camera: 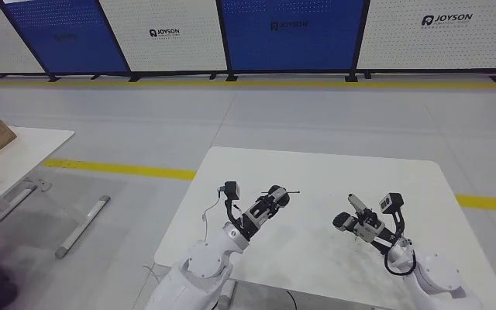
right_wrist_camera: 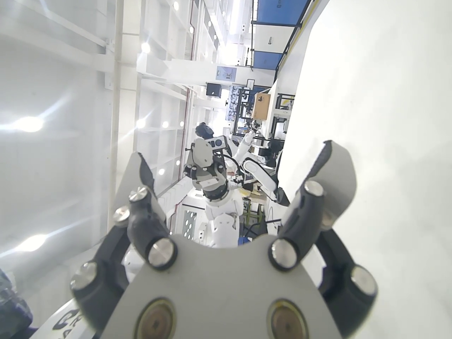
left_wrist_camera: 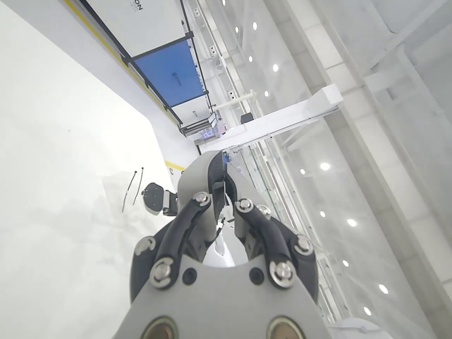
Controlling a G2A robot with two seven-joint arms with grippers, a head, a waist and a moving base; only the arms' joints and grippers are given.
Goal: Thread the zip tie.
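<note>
Over the white counter, in the top view, we are holding both arms raised and well apart. Our left tool is hanging near the middle of the counter, and thin black ties are lying flat just past its tip. Our right tool is hovering off toward the right side.

Along the left wrist view, we are holding the left tool drawn together, its fingers meeting at the tips. We are unable to tell whether anything is pinched between them. Two ties are lying side by side on the counter, nearly parallel, heads at the far end and apart from our fingers. The right tool is showing just beside them, well above the counter.

Through the right wrist view, we are holding the right tool spread wide, its fingers gripping nothing. The counter is running along one side, and the left arm is standing farther off, framed between the fingers.
</note>
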